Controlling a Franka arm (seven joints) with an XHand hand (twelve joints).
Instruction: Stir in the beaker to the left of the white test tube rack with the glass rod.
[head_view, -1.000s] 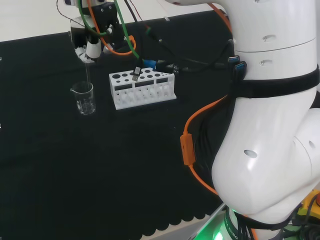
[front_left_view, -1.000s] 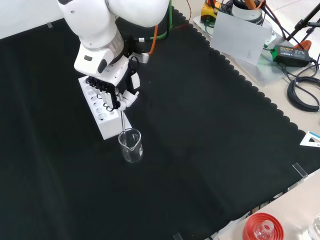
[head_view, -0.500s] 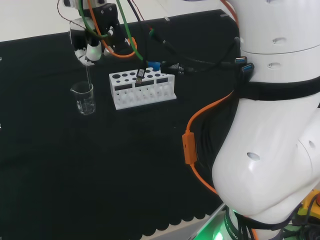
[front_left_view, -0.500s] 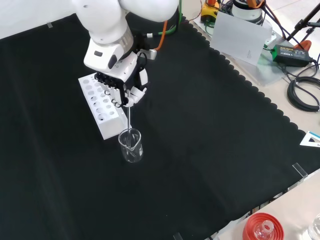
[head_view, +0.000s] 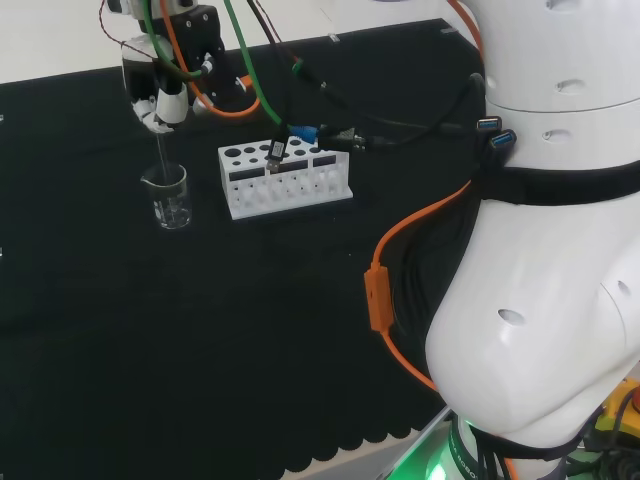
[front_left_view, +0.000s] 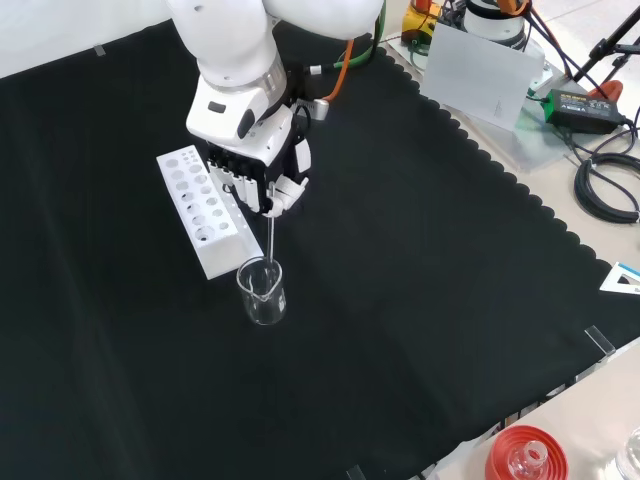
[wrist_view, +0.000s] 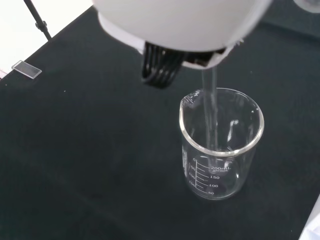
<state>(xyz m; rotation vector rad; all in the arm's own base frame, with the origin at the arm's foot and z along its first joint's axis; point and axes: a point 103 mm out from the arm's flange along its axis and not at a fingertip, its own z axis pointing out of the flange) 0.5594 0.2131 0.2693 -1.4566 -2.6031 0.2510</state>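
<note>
My hand (front_left_view: 262, 172) is clamped on the glass rod (front_left_view: 271, 236), its tip inside the beaker (front_left_view: 261, 292). I should circle gently, avoiding the wall.

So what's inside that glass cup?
The glass rod held by the hand dips into the beaker. Its lower end blurs against the clear glass, and whether any liquid is inside cannot be told.

Bench draped in black cloth (front_left_view: 420, 250), carrying a clear glass beaker (front_left_view: 262, 292) just beside a white test tube rack (front_left_view: 197, 208), with a scalloped cloth edge toward the front view's right.
</note>
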